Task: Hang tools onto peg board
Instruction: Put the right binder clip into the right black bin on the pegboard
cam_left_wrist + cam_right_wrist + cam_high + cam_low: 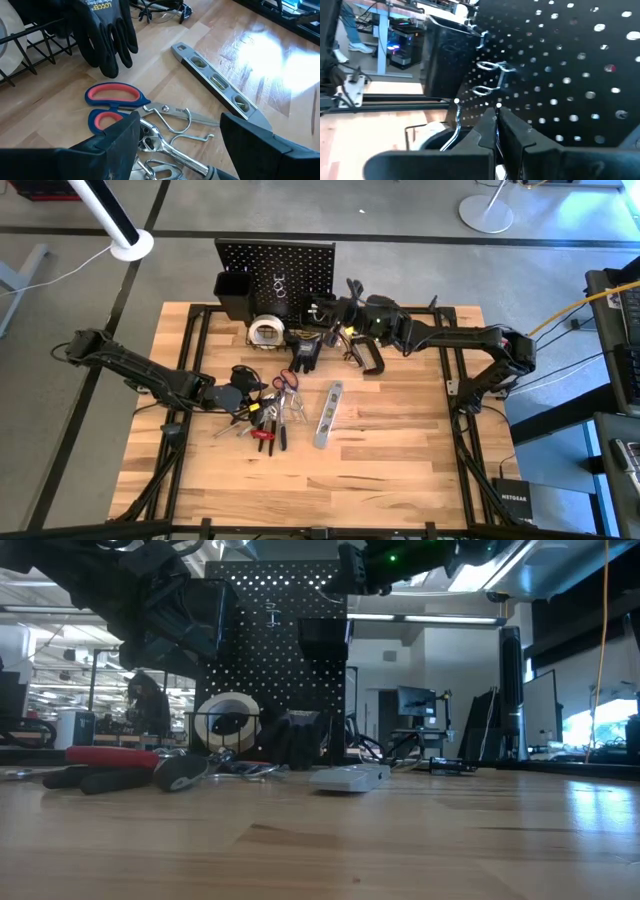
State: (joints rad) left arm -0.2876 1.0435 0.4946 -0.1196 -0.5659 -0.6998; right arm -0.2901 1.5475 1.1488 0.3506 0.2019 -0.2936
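Note:
The black peg board (290,265) stands upright at the table's far edge, carrying a black bin (235,292) and wire hooks (492,67). A tape roll (265,332) sits in a wire basket, with black gloves (305,352) and a C-clamp (368,358) beside it. Scissors (112,95), a silver level (215,82), loose wire hooks (175,122) and black-handled pliers (263,435) lie on the table. My left gripper (180,145) hovers open over the scissors and hooks. My right gripper (496,125) is raised level in front of the peg board, shut on a thin wire hook (455,122). My right gripper pinches the silver wire hook between its two fingertips, coming level toward the peg board. One prong tip (499,105) sticks out just past the fingertips, and the other prong (456,104) runs down beside one finger. The hook is lifted clear of the table.
The arms' black frame rails (195,340) run along the wooden table's sides. Bare wood lies toward the near edge (380,480). Cables and a small box (512,498) sit off the table's right side.

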